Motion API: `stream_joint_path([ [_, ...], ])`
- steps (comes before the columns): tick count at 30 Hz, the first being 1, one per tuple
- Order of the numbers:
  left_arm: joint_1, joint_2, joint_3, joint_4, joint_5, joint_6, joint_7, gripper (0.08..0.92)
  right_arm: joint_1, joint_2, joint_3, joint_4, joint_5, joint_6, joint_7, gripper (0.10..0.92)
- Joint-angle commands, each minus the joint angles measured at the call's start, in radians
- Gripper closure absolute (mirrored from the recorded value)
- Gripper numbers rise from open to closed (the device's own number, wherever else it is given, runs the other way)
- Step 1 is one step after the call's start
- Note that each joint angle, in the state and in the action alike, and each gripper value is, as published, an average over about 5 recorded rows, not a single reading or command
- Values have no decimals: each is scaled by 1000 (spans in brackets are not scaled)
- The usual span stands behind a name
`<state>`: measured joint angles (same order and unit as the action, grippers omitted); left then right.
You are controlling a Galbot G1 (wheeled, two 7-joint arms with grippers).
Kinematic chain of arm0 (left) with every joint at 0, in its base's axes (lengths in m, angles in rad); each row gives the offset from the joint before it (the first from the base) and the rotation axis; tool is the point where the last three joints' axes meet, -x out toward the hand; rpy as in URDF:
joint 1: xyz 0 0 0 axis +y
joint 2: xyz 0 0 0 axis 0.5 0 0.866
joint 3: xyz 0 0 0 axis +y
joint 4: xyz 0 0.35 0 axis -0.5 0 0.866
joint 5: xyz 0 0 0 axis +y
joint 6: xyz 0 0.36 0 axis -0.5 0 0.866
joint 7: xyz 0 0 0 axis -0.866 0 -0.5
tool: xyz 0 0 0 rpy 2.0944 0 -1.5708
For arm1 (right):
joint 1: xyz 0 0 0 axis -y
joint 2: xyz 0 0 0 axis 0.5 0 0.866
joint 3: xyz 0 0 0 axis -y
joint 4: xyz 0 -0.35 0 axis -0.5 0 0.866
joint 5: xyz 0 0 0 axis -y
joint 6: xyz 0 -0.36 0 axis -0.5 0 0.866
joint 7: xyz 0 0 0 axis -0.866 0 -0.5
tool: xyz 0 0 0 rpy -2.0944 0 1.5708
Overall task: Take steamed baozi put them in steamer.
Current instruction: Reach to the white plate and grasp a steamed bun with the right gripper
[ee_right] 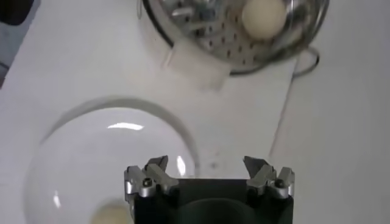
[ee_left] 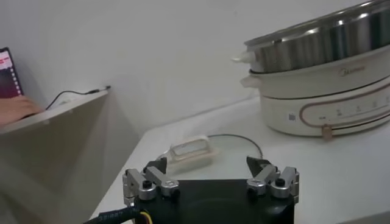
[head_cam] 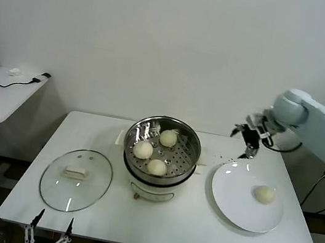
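The steel steamer [head_cam: 189, 154] stands mid-table on its white cooker base and holds three baozi [head_cam: 168, 138], [head_cam: 143, 149], [head_cam: 157, 167]. A fourth baozi [head_cam: 264, 194] lies on the white plate [head_cam: 234, 199] to the right. My right gripper [head_cam: 243, 142] hovers open and empty above the plate's far edge, between plate and steamer. Its wrist view shows the plate [ee_right: 91, 158], that baozi [ee_right: 113, 214] and one baozi [ee_right: 263, 15] in the steamer [ee_right: 207, 27]. My left gripper [head_cam: 49, 232] waits open at the table's front left edge.
A round glass lid [head_cam: 75, 179] with a white handle [ee_left: 190, 152] lies flat left of the steamer [ee_left: 323, 42], just beyond my left gripper [ee_left: 207, 167]. A side table [head_cam: 5, 92] with a cable and someone's hand stands at far left. The wall is close behind.
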<state>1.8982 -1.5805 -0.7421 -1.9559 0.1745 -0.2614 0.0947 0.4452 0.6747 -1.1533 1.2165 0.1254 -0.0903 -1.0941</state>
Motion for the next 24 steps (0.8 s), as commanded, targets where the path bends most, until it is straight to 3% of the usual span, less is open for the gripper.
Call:
stream_joint_path([
  [1,2,-2,-4,-1,8,3,0,177,-421,-124,370,-173,-215,-36,-42,203],
  [8,2,-8,-8,-2,21,13,-1,177,-533,5,552,-383,-375,106,-97,203],
  [24,-9,-14,-6,10,45,21,-8,177,-539,159,616,-550,-467,151,-135,203],
])
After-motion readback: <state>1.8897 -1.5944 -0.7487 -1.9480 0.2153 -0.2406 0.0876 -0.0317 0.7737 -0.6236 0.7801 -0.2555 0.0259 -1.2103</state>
